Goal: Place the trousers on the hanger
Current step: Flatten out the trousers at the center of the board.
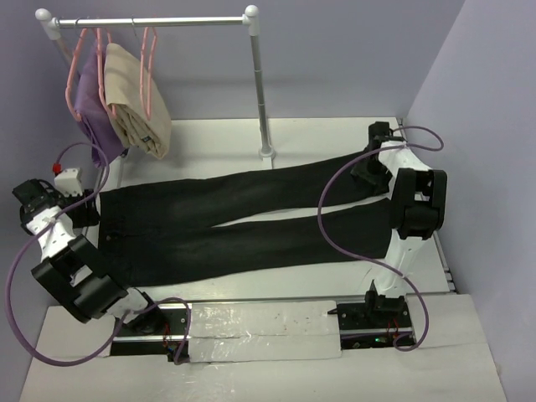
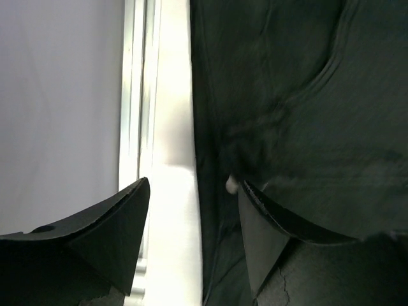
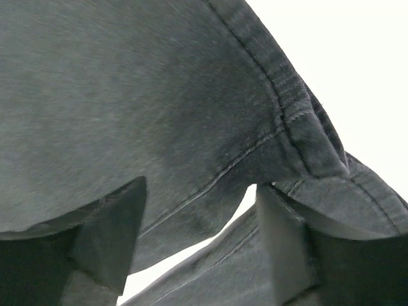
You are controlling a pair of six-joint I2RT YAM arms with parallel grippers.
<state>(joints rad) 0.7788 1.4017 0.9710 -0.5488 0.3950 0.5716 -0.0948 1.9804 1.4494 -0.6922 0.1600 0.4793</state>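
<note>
Two dark fingers of the left gripper (image 2: 194,182) stand apart, one over the white table (image 2: 169,127) and the other over black cloth. The waist edge of the trousers (image 2: 299,95) runs between them, and nothing is clamped. The right gripper (image 3: 201,183) also has its two fingers spread, with a stitched leg hem showing between them, not pinched. One pair of trousers lies flat on the table just in front of the rack (image 1: 151,23), waist below the rack's left end and both legs reaching past its right post. Three pink hangers hang on the rack, the rightmost hanger (image 1: 149,75) nearest that post. Among them hang one purple garment (image 1: 88,117) and one beige garment (image 1: 138,109).
</note>
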